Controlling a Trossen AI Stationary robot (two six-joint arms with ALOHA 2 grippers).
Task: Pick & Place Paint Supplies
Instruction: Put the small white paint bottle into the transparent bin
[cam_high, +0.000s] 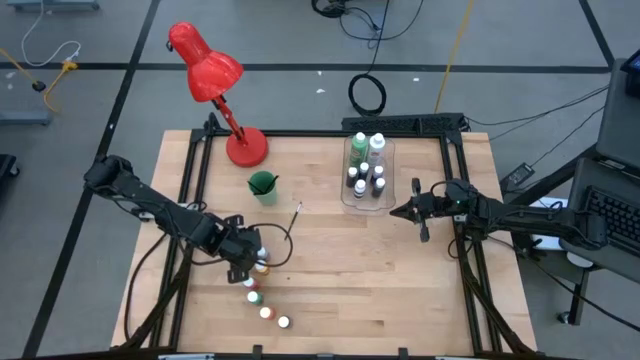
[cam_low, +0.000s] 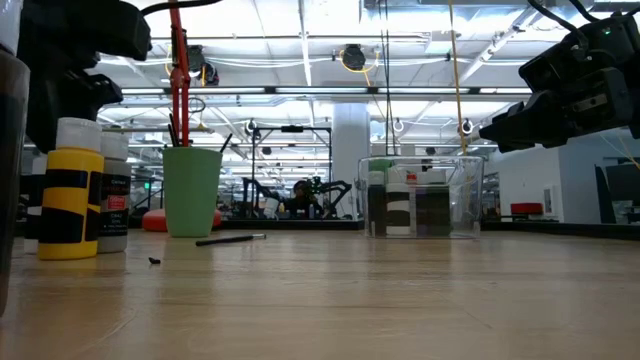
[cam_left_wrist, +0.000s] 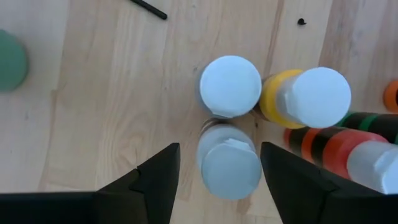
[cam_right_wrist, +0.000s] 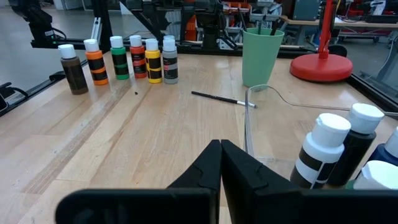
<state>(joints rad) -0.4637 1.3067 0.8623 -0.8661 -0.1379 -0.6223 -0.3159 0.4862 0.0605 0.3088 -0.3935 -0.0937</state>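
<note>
My left pincer (cam_left_wrist: 219, 165) hangs over the row of small paint bottles near the front-left part of the surface (cam_high: 350, 270), its jaws released and not yet grasping. Seen from its wrist, the two dark fingers (cam_left_wrist: 152, 180) stand either side of a grey-bodied, white-capped bottle (cam_left_wrist: 229, 163), which sits upright directly between them with its long axis vertical, pointing up at the wrist. The coming move, in my judgement, is a closing on this bottle.

Clearance is tight. A second white-capped bottle (cam_left_wrist: 230, 86) stands just beyond the target, and a yellow bottle (cam_left_wrist: 305, 96) is touching or nearly touching that one. A red bottle (cam_left_wrist: 348, 155) stands close by one finger and could be nudged.

My right pincer (cam_high: 410, 211) is clenched on nothing, waiting near the right edge beside the clear bin (cam_high: 352, 200). The left arm is far nearer the row.

Count, from the right wrist view: seven bottles in the row (cam_right_wrist: 118, 59), though caps may overlap. The bin holds several bottles; about seven show from above. One loose paintbrush (cam_right_wrist: 221, 98) lies on the surface near the green cup (cam_right_wrist: 262, 56), which holds more brushes. One red lamp (cam_high: 210, 75) stands at the far-left corner.
</note>
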